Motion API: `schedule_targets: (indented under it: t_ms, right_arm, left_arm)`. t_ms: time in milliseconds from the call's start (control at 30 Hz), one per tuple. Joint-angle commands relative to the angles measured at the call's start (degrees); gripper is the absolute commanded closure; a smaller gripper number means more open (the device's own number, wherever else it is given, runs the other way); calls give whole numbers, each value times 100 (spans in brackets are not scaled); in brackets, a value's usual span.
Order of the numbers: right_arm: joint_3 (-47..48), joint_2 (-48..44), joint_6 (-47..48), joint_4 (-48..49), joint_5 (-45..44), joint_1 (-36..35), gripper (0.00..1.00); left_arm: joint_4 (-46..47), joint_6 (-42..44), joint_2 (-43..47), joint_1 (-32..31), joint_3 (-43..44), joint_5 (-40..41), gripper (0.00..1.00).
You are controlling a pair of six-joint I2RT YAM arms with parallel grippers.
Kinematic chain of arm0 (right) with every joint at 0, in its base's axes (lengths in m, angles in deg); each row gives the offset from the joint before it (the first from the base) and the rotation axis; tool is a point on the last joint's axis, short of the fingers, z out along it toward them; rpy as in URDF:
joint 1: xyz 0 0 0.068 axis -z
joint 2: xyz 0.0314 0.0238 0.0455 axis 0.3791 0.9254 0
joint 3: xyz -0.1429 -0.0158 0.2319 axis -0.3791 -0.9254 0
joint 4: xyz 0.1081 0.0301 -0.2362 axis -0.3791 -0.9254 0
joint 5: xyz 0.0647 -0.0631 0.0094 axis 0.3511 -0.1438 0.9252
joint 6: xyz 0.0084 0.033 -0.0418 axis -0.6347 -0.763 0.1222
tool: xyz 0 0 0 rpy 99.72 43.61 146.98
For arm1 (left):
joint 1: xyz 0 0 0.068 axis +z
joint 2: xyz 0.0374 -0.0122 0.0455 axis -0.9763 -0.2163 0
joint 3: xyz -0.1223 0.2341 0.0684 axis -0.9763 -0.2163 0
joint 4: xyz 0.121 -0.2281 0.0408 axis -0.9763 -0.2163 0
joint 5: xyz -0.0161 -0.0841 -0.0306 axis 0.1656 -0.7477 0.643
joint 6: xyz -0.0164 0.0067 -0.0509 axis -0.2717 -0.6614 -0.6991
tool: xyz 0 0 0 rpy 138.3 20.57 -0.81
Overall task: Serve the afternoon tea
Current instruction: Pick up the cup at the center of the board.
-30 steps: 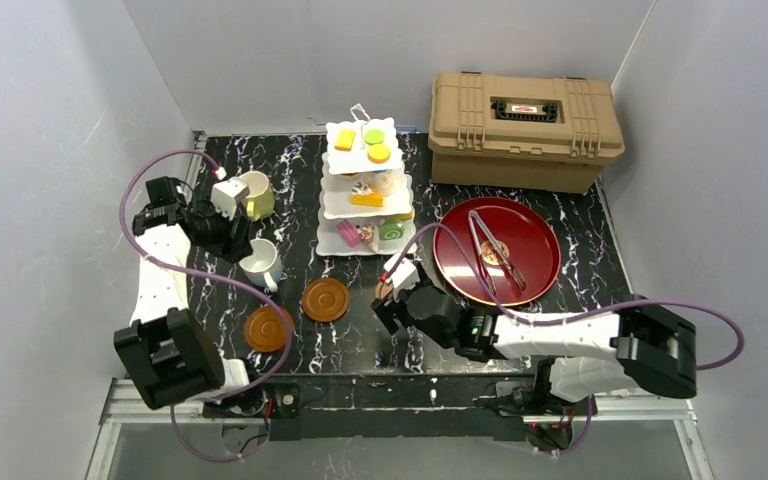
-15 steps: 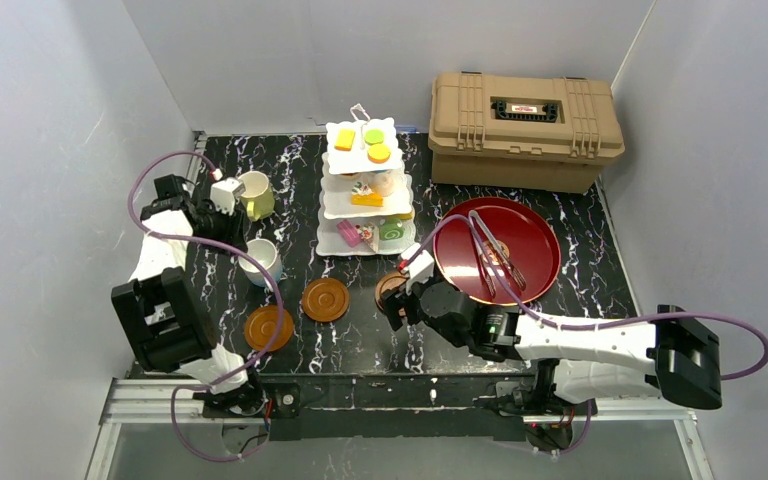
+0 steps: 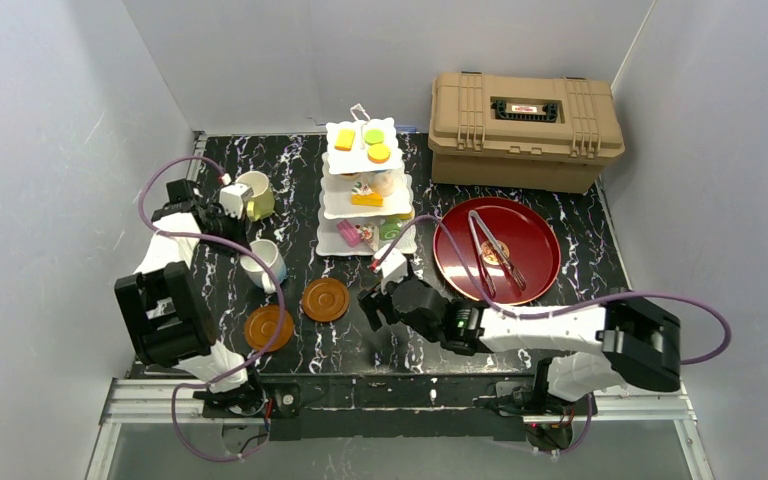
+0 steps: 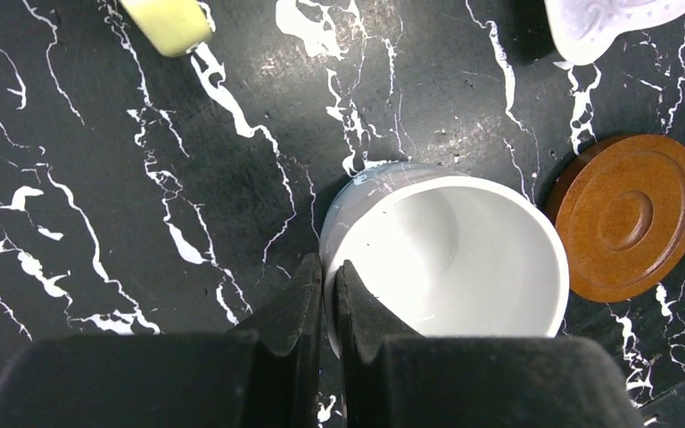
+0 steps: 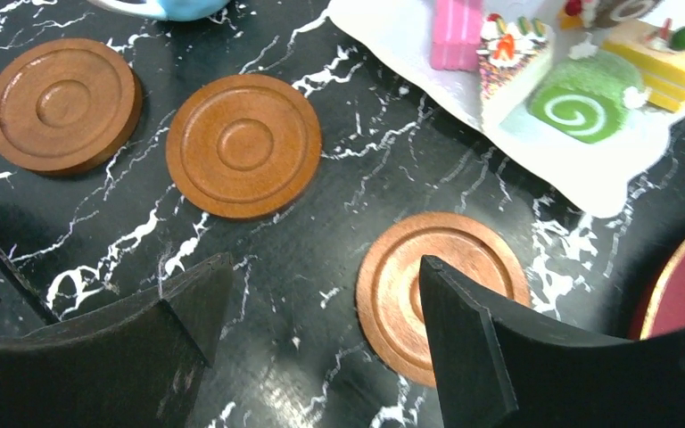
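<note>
My left gripper [image 4: 330, 278] [image 3: 245, 246] is shut on the near rim of the white mug [image 4: 450, 267] [image 3: 263, 262], one finger inside and one outside. The pale yellow-green mug [image 3: 257, 193] [image 4: 168, 22] stands behind it. My right gripper [image 5: 317, 303] [image 3: 375, 303] is open and low over the table, its right finger over one brown coaster [image 5: 410, 299]. Two more coasters [image 5: 243, 145] [image 5: 62, 104] lie to its left. The white three-tier cake stand [image 3: 326, 246] [image 5: 580, 178] holds toy pastries, among them a green roll [image 5: 580, 111].
A tan ribbed case [image 3: 525, 130] sits at the back right. A round red tray [image 3: 535, 265] with tongs [image 3: 490, 255] lies right of the stand. Grey walls close in both sides.
My left gripper has closed from open onto the white mug's rim. The right gripper has shifted left, away from the red tray and toward the coasters, staying open.
</note>
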Motion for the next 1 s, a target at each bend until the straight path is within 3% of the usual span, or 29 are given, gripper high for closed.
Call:
schedule_targets:
  t_ms: [0, 267, 500, 733, 967]
  right_arm:
    - [447, 623, -25, 1074, 281, -16, 15]
    - [1779, 2070, 313, 1702, 607, 1, 13]
    - [2231, 2778, 272, 2721, 1161, 28, 12]
    - [2622, 3009, 409, 2571, 1237, 28, 14]
    - [2863, 3268, 747, 2121, 1220, 30, 30]
  left_arm:
    - [141, -410, 351, -131, -245, -213, 100]
    - [312, -2022, 1660, -198, -614, 227, 100]
    - [167, -3102, 2520, -392, -896, 812, 100]
    - [77, -3220, 2844, -742, -934, 1160, 100]
    - [27, -3314, 2893, -948, -845, 1269, 100]
